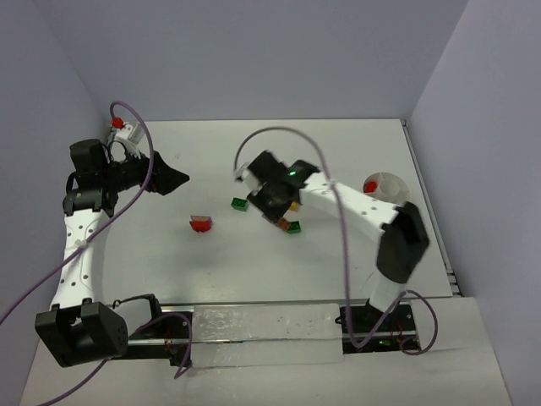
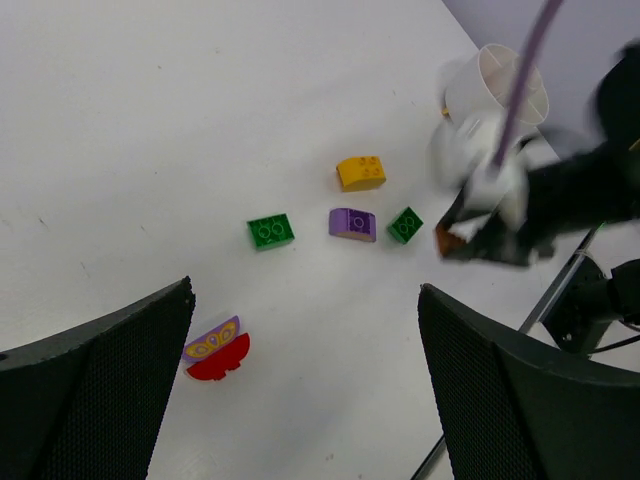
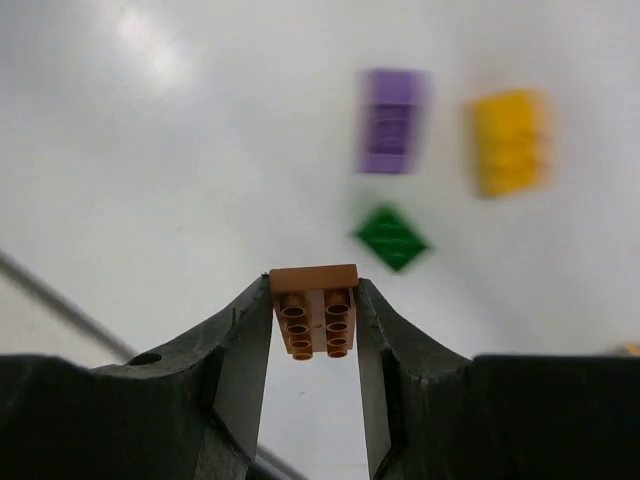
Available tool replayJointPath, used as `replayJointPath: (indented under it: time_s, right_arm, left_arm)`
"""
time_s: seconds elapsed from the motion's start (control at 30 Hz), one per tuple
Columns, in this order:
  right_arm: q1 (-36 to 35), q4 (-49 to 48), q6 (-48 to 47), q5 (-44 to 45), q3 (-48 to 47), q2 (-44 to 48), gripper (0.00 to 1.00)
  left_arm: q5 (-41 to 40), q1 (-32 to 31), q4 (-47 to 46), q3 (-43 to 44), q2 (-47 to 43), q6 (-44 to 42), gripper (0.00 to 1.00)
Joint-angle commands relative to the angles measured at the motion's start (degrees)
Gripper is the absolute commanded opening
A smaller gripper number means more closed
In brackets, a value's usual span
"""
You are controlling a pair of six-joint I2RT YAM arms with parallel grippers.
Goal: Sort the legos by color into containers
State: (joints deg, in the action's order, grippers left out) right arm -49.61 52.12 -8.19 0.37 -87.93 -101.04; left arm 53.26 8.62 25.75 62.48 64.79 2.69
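I've got the R gripper (image 3: 315, 322) clamped on the orange-brown brick (image 3: 314, 300), pinched between both fingers, well left of the white divided cup (image 1: 396, 179); L gripper (image 2: 305, 340) wide open, nothing in it, farther left of cup; one red brick (image 1: 370, 186) sits inside cup; yellow brick (image 2: 361, 172), purple brick (image 2: 352, 223), green bricks (image 2: 271, 231) (image 2: 405, 224) lie loose left of cup.

Left arm (image 1: 74, 245) runs up the left side of the overhead view, elbow bent, wrist turned toward the middle. The left gripper (image 1: 177, 179) is spread wide, holding nothing. Right arm (image 1: 355, 207) reaches from lower right to centre frame, and the right gripper (image 3: 315, 300) is pinching an orange-brown brick (image 3: 313, 320) between its fingertips.
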Motion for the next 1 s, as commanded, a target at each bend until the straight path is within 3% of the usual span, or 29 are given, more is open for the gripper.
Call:
replayJointPath:
  time_s: [0.0,0.2,0.37,0.57,0.97]
  right_arm:
    - [7.4,-10.9,7.7,9.8,8.7,17.5,0.00]
    - [15.1,-24.0,10.0,25.0,24.9,35.4,0.00]
    - [22.5,-27.4,22.3,36.6,32.1,41.2,0.00]
    - [27.5,-34.4,29.6,49.7,37.4,45.0,0.00]
    - [32.4,-46.7,24.1,52.0,43.9,41.5,0.00]
  left_arm:
    - [-0.7,0.1,-7.3,-0.2,-1.1,3.5,0.99]
    - [-1.2,-1.5,-9.5,-0.4,-0.3,4.7,0.99]
    - [-2.5,-3.1,-10.7,-0.3,-0.3,5.5,0.99]
    - [-3.5,-3.8,-11.0,-0.3,0.0,5.5,0.99]
    - [-5.3,-4.1,-9.2,0.6,0.2,4.1,0.99]
